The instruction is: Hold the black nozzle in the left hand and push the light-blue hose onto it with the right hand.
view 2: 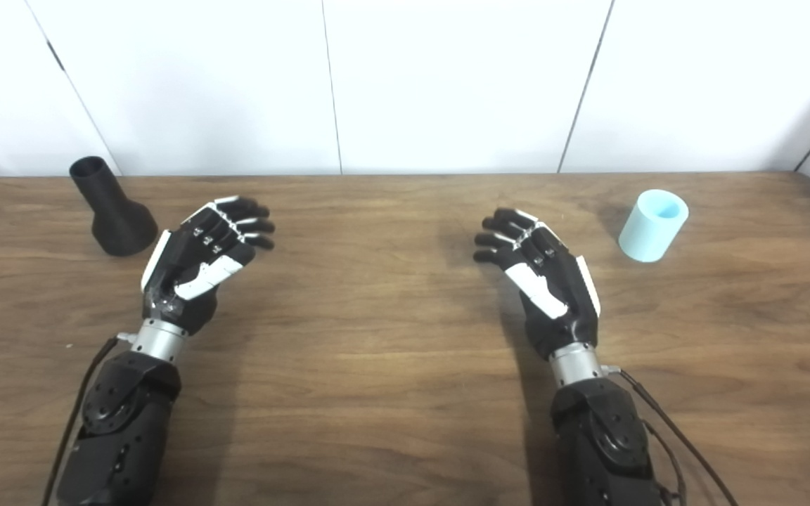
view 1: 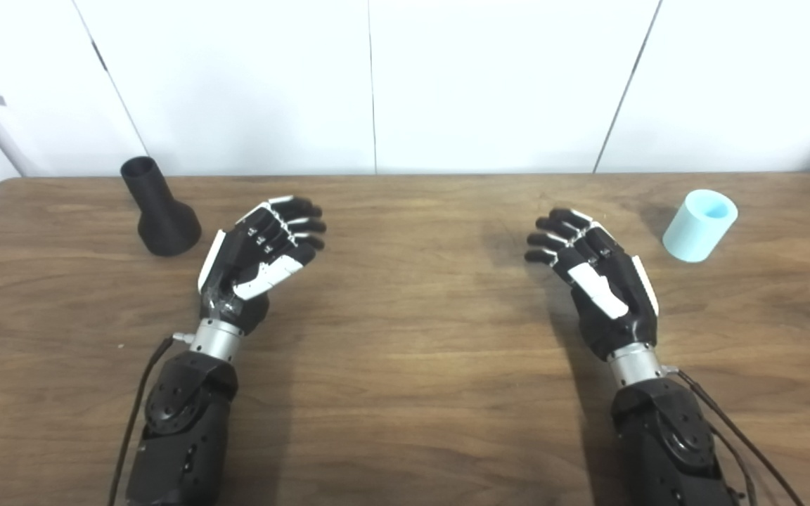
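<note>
- The black nozzle (view 1: 159, 209) stands upright on the wooden bench (view 1: 405, 393) at the far left, near the back edge. Its wide flared base rests on the wood and its narrow open tube points up, leaning slightly toward the back left in the picture.
- The light-blue hose (view 1: 699, 225) is a short, stout tube piece at the far right of the bench, also toward the back. It stands on one end with its open mouth facing up and tilted a little to the right.
- The nozzle and the hose are well apart, one on each side of the bench, with both hands between them.
- The left hand (view 1: 259, 256) hovers over the bench just to the right of the nozzle, near it but not touching. It is released: the fingers (view 1: 303, 225) are spread and only gently curled, reaching forward and to the right, and nothing lies in the palm.
- The right hand (view 1: 598, 270) hovers to the left of the hose, with a clear gap between them. It too is released and empty, its dark fingers (view 1: 553, 235) lightly curled and pointing toward the upper left.
- Both forearms come in from the bottom edge, with dark cables running along each wrist.
- Behind the bench stands a white panelled wall (view 1: 405, 77).
</note>
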Controlling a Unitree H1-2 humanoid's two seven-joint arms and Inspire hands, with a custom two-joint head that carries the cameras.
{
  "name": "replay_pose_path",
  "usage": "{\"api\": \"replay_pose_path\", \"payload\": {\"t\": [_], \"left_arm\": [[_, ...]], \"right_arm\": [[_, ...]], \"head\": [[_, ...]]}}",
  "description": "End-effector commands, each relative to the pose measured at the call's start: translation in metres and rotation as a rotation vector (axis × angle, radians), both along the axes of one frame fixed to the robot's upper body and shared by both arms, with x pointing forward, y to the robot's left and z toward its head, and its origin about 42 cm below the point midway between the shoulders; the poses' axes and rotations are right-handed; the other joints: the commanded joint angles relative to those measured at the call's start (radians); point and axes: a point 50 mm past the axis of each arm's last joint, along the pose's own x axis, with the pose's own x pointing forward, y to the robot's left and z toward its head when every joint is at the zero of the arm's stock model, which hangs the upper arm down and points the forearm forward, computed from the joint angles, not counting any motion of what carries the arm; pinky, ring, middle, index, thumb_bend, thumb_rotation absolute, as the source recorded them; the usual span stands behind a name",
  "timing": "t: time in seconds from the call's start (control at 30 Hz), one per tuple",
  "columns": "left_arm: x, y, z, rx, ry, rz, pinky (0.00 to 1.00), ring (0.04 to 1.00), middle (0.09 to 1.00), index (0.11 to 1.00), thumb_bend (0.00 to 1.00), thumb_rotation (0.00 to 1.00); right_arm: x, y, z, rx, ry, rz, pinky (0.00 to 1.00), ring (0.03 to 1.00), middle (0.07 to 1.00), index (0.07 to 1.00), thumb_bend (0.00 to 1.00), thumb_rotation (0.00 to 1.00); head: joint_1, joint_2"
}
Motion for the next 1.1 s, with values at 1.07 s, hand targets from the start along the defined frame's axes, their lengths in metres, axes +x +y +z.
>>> {"api": "replay_pose_path", "payload": {"t": [1.07], "left_arm": [[-0.022,-0.048,-0.061,0.001,0.119,0.01,0.6,0.779,0.848,0.846,0.84,0.15]], "right_arm": [[-0.006,-0.026,0.013,-0.101,-0.068,0.026,0.78,0.909,0.973,0.984,0.66,0.33]], "head": [[0.43,-0.231]]}}
